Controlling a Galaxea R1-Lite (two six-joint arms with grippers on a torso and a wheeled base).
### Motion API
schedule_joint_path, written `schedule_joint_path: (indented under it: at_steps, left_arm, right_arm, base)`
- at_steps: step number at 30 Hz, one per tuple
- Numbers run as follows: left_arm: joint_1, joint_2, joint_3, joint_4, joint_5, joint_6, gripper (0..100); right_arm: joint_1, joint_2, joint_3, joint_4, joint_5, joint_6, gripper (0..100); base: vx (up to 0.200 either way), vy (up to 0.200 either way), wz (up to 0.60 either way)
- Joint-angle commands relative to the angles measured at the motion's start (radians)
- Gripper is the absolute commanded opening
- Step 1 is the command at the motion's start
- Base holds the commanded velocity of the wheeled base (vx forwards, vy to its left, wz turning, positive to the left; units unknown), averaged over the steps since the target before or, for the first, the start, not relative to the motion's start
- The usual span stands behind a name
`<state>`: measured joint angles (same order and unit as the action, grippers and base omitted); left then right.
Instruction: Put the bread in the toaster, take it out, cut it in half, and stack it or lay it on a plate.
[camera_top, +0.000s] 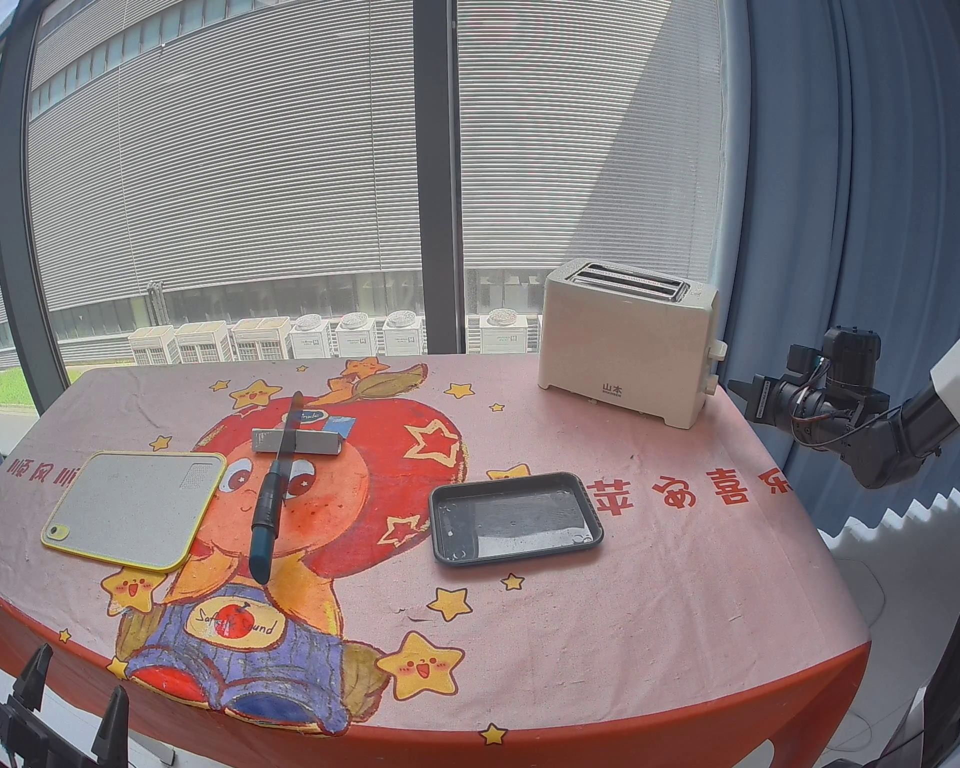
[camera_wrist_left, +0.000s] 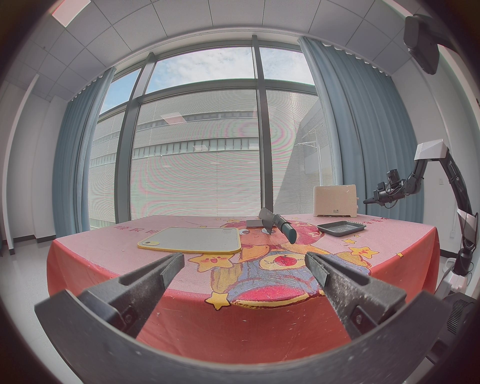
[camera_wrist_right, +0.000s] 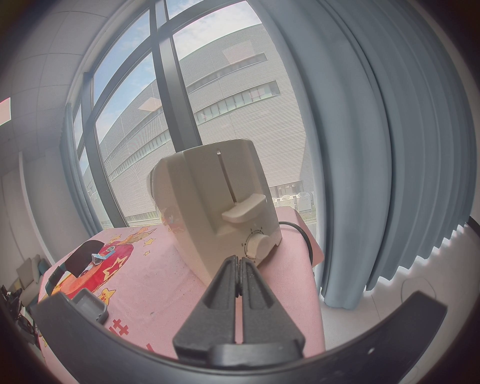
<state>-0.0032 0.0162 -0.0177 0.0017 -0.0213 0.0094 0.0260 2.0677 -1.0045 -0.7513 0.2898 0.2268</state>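
Note:
The cream toaster (camera_top: 630, 340) stands at the table's back right, and its side lever (camera_wrist_right: 244, 208) sits at the low end of its slot. Whatever is inside the top slots is hidden. My right gripper (camera_wrist_right: 239, 270) is shut with nothing in it, just off the table's right edge, pointing at the toaster's lever side a short way off; it also shows as my right gripper (camera_top: 745, 392). A black plate (camera_top: 515, 517) lies empty mid-table. A knife (camera_top: 272, 495) with a blue handle leans on a small rest (camera_top: 295, 440). My left gripper (camera_wrist_left: 243, 260) is open, held just off the table's front left edge.
A pale cutting board (camera_top: 135, 508) with a yellow rim lies at the left. The toaster's cord (camera_wrist_right: 300, 240) trails behind it near the blue curtain (camera_top: 850, 200). The cartoon-print tablecloth (camera_top: 600, 620) is bare at the front right.

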Motion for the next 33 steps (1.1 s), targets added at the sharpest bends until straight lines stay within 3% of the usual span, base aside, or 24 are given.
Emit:
schedule_joint_path:
  at_steps: [1, 7, 33]
  left_arm:
    - [0.0, -0.016, 0.018, 0.0, 0.0, 0.0, 100]
    - [0.0, -0.016, 0.018, 0.0, 0.0, 0.0, 100]
    - [0.0, -0.016, 0.018, 0.0, 0.0, 0.0, 100]
  right_arm:
    - [0.012, 0.029, -0.046, 0.004, -0.001, -0.001, 0]
    - [0.045, 0.06, -0.089, 0.049, -0.011, -0.006, 0]
    - [0.02, 0.137, -0.174, 0.05, -0.015, -0.009, 0]
  base:
    - [0.0, 0.0, 0.0]
    - [0.0, 0.0, 0.0]
    - [0.0, 0.0, 0.0]
